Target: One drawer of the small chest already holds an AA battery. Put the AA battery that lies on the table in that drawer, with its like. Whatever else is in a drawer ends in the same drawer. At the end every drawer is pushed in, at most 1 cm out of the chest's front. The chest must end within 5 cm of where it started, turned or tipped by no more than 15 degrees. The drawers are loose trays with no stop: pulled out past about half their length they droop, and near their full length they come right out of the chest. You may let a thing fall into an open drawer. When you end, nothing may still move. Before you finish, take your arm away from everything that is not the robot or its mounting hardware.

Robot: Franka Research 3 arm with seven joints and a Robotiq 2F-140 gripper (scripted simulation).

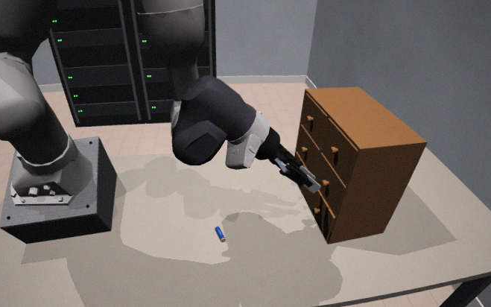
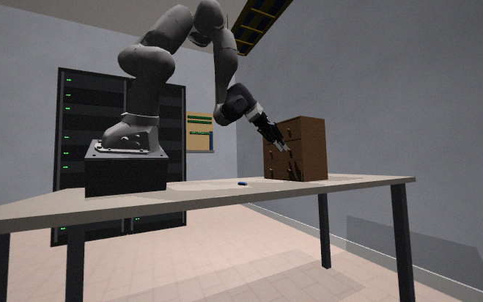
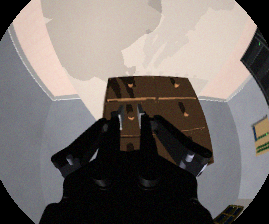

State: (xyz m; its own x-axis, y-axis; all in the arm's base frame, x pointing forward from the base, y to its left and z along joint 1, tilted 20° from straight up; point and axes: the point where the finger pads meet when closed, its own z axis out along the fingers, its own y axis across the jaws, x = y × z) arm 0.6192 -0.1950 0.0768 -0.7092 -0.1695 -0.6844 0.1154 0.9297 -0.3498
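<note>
AA battery (image 1: 220,233) (image 2: 242,183) is seen in the top view lying on its side on the table (image 1: 163,282) (image 2: 198,199) (image 3: 205,30), well apart from the gripper (image 1: 314,184) (image 2: 283,147) (image 3: 130,110), down and to the picture's left of it. Its long axis appears to run roughly parallel to the front of the chest (image 1: 376,190) (image 2: 314,149) (image 3: 159,113). The fingertips are held close before a middle-row knob (image 1: 325,182) (image 2: 289,152) (image 3: 131,118), at the column nearer the camera. All drawers look pushed in.

In the exterior view, the gripper is slanted down toward that knob, above the battery's level; contact cannot be told. Bare table is shown between the plinth (image 1: 103,190) (image 2: 122,179) and the chest, with a server rack (image 1: 134,57) (image 2: 59,149) and grey walls behind.

In the wrist view, a narrow gap is left between the fingers, and nothing is judged to be gripped. The knob is lined up with that gap, though its depth between the pads is uncertain. The coming move seems to turn on this alignment: a straight, short pull would be called for, since drooping is risked past half length. Which drawer holds the other battery is not shown.
</note>
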